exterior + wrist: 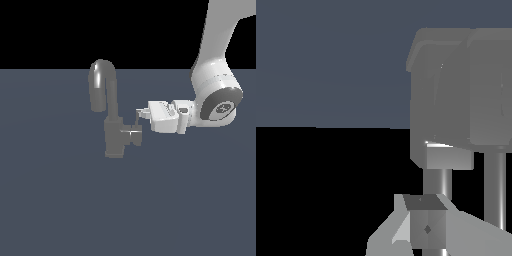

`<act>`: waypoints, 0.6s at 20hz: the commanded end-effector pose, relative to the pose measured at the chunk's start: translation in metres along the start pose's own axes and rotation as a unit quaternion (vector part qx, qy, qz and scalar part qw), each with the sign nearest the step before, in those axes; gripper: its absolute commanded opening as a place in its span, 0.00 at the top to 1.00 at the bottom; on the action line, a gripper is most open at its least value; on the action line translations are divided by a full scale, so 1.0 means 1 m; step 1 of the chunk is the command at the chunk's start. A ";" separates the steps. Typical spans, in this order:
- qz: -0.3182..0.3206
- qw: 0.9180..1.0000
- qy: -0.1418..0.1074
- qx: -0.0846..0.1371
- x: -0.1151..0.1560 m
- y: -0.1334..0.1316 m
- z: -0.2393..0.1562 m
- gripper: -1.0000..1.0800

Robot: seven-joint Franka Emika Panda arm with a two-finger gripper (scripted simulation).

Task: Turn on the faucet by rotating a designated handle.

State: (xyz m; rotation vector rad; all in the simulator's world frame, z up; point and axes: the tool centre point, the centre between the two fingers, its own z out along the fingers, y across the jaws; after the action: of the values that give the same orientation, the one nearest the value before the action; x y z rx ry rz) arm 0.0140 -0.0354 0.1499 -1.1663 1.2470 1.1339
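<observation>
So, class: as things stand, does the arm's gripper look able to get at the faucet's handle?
Probably yes: the gripper is already at the handle beside the faucet, with nothing visible between them.

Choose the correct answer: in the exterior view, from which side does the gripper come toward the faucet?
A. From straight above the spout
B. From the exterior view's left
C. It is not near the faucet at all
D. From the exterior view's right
D: the gripper reaches in horizontally from the exterior view's right, its fingertips just above the handle that sticks out of the faucet on that side.
</observation>
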 end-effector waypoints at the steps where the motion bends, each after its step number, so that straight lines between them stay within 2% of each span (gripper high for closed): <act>1: 0.005 1.000 -0.005 0.005 0.004 0.000 0.002 1.00; 7: 0.007 1.000 -0.006 0.006 0.005 0.000 0.002 1.00; 12: 0.007 1.000 -0.006 0.006 0.001 0.015 0.002 1.00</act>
State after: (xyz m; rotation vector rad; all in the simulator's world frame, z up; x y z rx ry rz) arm 0.0035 -0.0322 0.1475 -1.1418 1.2520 1.1403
